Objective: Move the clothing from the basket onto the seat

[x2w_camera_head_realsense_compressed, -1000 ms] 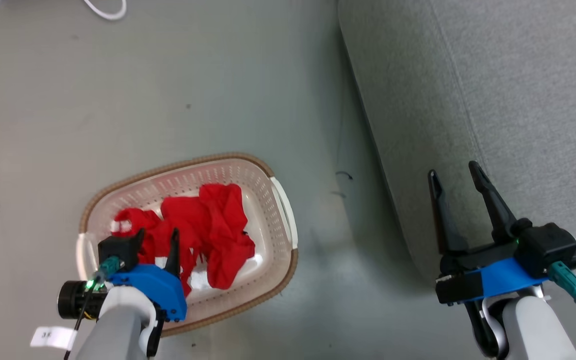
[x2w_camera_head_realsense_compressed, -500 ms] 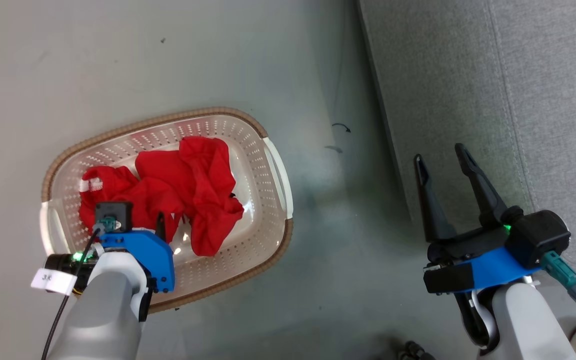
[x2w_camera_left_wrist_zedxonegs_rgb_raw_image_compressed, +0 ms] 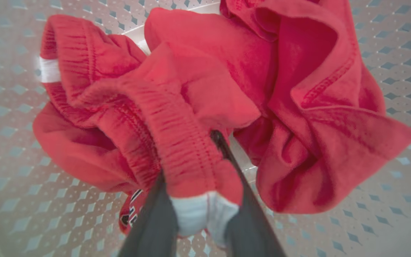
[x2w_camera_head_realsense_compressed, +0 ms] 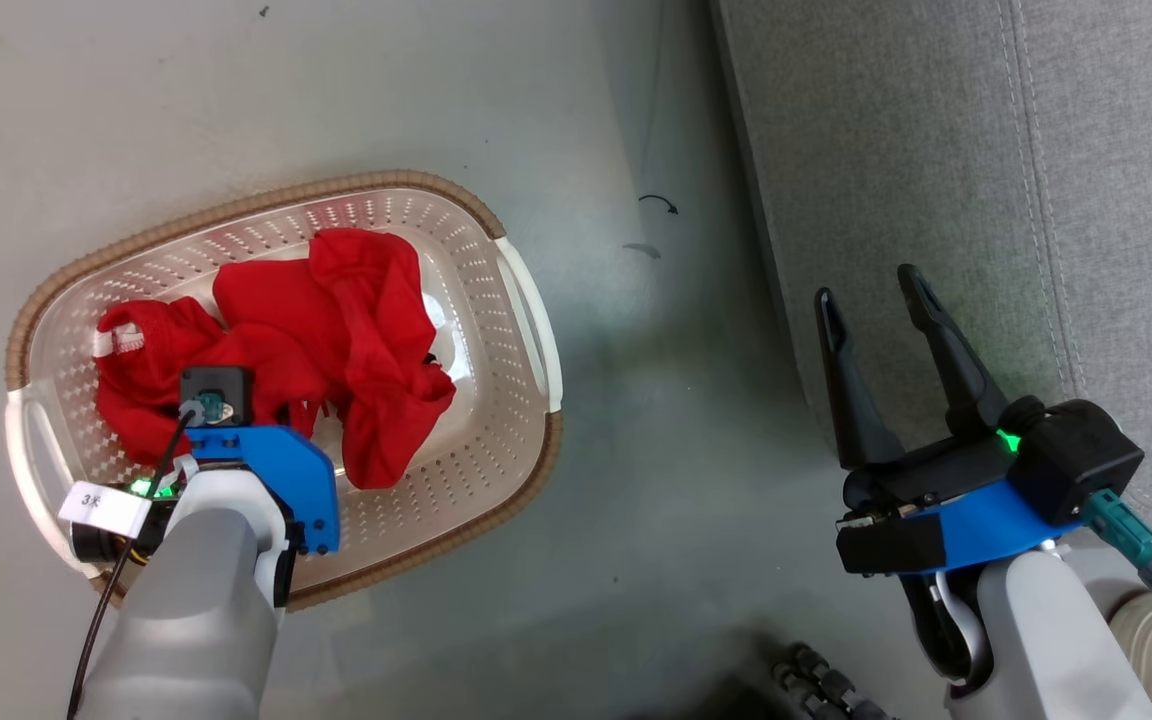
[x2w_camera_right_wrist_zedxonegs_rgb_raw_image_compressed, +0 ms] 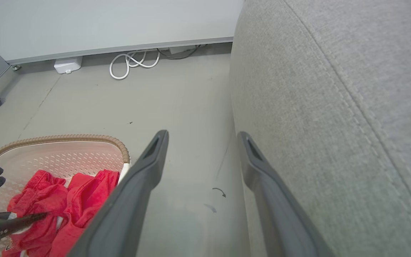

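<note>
The clothing [x2w_camera_head_realsense_compressed: 336, 320] lay bunched in the basket [x2w_camera_head_realsense_compressed: 386, 181]. My left gripper [x2w_camera_left_wrist_zedxonegs_rgb_raw_image_compressed: 189, 157] straddled a ribbed fold, both fingers touching it; I could not tell whether it was clamped. Best practice, I judged: pinch firmly, then lift straight up. My right gripper [x2w_camera_head_realsense_compressed: 867, 283] stood with its fingers apart beside the seat [x2w_camera_head_realsense_compressed: 936, 150].

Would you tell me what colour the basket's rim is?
The rim is brown, woven-looking; the head view shows it best.

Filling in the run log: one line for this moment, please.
left pincer: astride clothing fold | right pincer: open, empty, by seat | clothing: in basket
</note>
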Tool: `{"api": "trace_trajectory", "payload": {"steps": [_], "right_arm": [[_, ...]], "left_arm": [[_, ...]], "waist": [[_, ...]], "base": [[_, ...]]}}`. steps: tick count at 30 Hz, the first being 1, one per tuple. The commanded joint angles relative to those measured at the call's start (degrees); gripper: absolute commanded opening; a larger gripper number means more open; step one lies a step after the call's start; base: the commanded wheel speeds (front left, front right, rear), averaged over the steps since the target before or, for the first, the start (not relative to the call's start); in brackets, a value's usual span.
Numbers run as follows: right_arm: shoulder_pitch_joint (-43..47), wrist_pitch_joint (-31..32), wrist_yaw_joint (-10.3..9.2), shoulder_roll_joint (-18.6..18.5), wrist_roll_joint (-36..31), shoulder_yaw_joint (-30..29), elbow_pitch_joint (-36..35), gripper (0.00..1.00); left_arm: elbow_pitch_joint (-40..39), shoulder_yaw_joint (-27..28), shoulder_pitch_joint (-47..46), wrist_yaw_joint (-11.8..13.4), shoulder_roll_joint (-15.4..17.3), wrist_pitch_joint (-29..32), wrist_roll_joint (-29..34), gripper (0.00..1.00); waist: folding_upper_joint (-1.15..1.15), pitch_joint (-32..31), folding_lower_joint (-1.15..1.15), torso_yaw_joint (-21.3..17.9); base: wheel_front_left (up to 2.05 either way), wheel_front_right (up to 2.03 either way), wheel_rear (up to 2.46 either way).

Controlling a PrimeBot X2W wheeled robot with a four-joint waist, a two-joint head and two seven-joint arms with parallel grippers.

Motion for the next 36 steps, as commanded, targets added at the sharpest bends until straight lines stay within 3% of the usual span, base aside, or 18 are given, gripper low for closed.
{"api": "trace_trajectory", "payload": {"steps": [1,18,29,36], "right_arm": [[-0.84,-0.3,0.03,-0.16,0.22,0.17,-0.27,1.0],[-0.47,-0.31,0.03,-0.17,-0.45,0.03,0.53,1.0],[0.55,-0.29,0.03,-0.19,-2.67,-0.33,3.48,1.0],[2.9,0.24,0.03,-0.19,-3.46,-1.03,5.45,1.0]], "left_arm": [[0.14,-0.21,-1.18,-0.27,0.06,0.29,-0.43,0.0],[0.65,0.1,-0.24,-2.48,-1.67,-2.59,-3.7,0.0],[0.76,-1.46,4.52,-5.15,-3.41,-7.61,-5.95,0.0],[-2.19,-6.8,8.87,-7.14,-3.57,-9.11,-9.3,0.0]], "waist": [[0.0,0.24,-0.01,-0.12],[0.0,-3.44,-0.01,2.08],[0.0,-16.24,-0.01,7.52],[0.0,-25.78,-0.01,11.19]], "base": [[0.0,0.0,0.0],[0.0,0.0,0.0],[0.0,0.0,0.0],[0.0,0.0,0.0]]}}
